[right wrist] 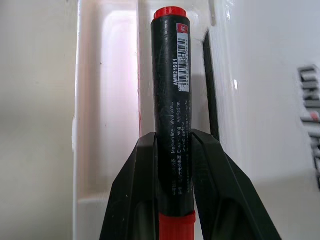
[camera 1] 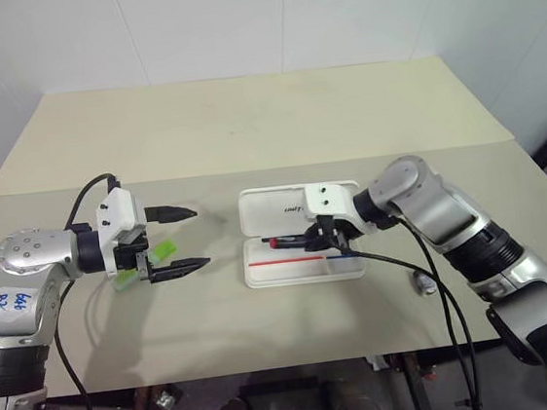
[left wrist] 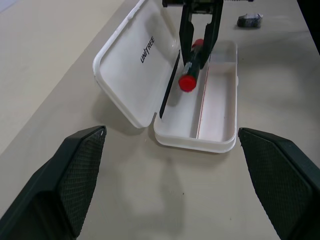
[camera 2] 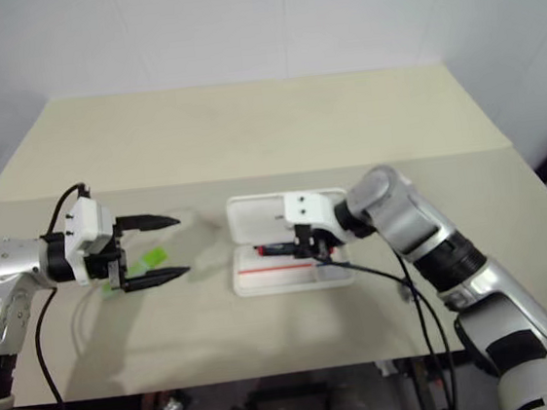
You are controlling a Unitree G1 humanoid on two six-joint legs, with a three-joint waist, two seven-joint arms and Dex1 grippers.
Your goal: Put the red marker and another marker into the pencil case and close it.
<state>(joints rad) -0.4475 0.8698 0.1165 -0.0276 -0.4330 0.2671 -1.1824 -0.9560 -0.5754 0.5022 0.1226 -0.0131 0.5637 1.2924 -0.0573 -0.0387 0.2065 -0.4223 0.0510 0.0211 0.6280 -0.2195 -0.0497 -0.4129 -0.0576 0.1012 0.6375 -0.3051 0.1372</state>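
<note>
Right gripper: nearest me at centre frame, my fingers clamped on the red marker.
Red marker: lying level above the case's tray, not yet let go.
Case: open at centre, lid flat behind the tray.
Green marker: left of the case on the table, under my left gripper.
Left gripper: fingers spread wide, holding nothing, pointing toward the case.
Grey stub: right of the case.

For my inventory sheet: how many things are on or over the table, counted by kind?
Markers: 2, the red marker held over the case, the green marker on the table
Pencil case: 1, open
Small grey stub: 1
Total: 4
</note>
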